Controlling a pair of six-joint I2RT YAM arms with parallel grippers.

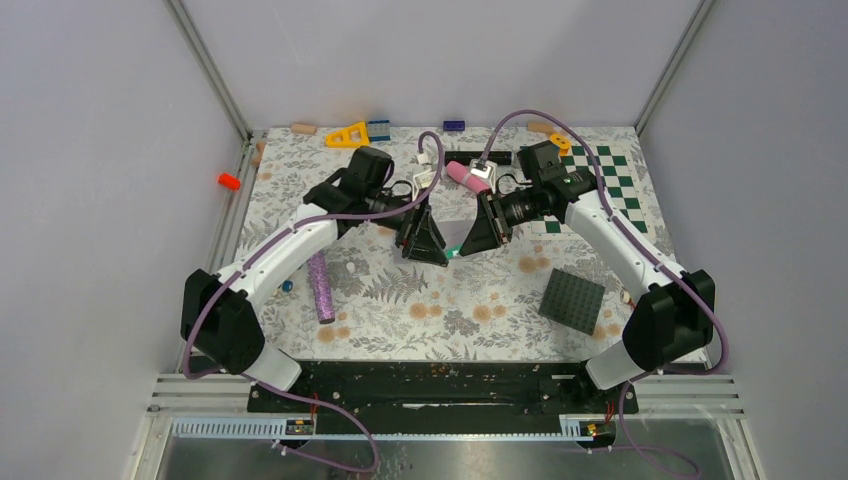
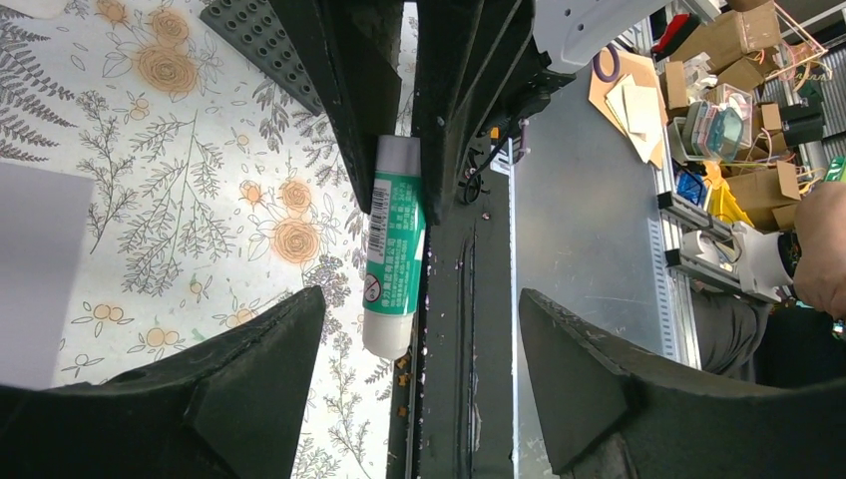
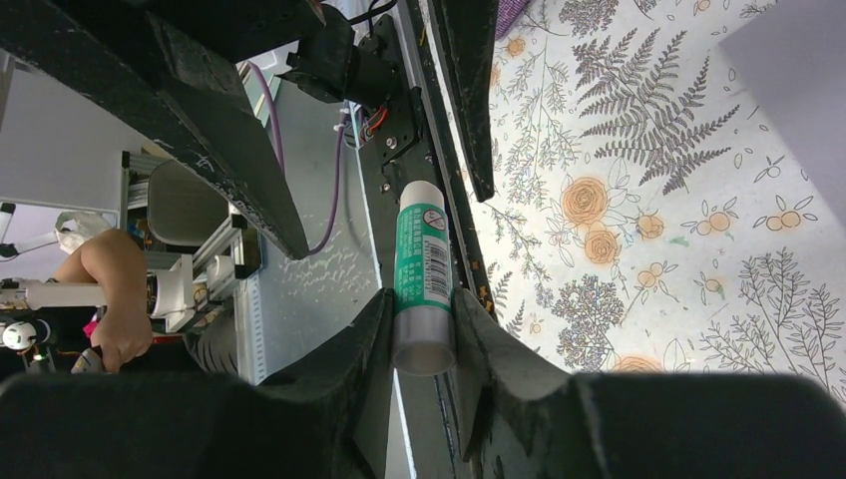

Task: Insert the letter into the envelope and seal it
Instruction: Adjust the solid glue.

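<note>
My right gripper [image 3: 423,299] is shut on the lower end of a green-and-white glue stick [image 3: 422,261], held in the air over the middle of the table. My left gripper [image 2: 419,299] faces it with its jaws open. The stick's white end [image 2: 389,334] reaches in between the left fingers, nearer one of them, touching neither. In the top view the two grippers [image 1: 425,240] [image 1: 478,232] meet tip to tip above the light grey envelope [image 1: 455,225], which lies flat on the floral cloth [image 2: 30,269] [image 3: 798,90]. The letter does not show in any view.
A pink cylinder [image 1: 466,176] lies behind the grippers. A purple glitter cylinder [image 1: 321,287] is at the left. The dark grey studded plate [image 1: 573,299] is at the front right, and the green checkerboard [image 1: 600,185] at the back right. Small blocks and a yellow triangle [image 1: 347,135] line the back edge.
</note>
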